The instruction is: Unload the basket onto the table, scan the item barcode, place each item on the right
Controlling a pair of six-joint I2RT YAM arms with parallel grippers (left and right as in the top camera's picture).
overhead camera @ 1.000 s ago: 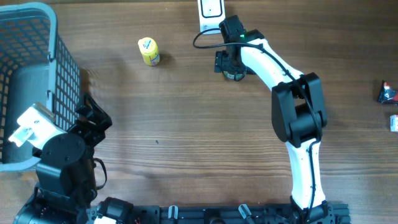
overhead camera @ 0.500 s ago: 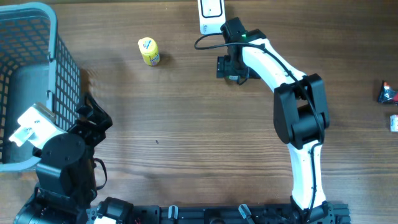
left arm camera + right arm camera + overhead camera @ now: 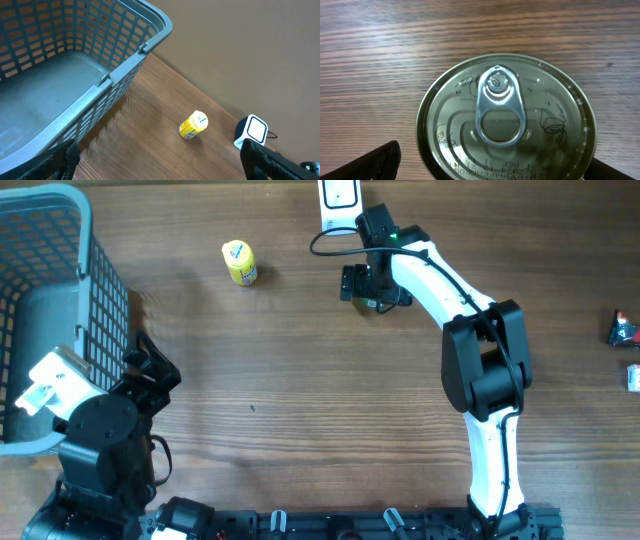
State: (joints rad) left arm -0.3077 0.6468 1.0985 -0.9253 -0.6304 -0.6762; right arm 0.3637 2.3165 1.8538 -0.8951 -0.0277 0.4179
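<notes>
My right claw (image 3: 372,283) hung open over the round silver pull-tab tin can (image 3: 505,125), which filled my wrist view. Its dark fingertips (image 3: 372,161) were cut off at the lower corners. From overhead, upper middle, the claw mostly hid the can. My left claw (image 3: 152,372) stood open, lower left.

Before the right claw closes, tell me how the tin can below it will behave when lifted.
The can looks like rigid metal, unlikely to give when squeezed. Standing upright with its pull-ring lid unopened, it is probably full and heavy for its size. Its round, shiny body may slip, or roll if tipped.
</notes>
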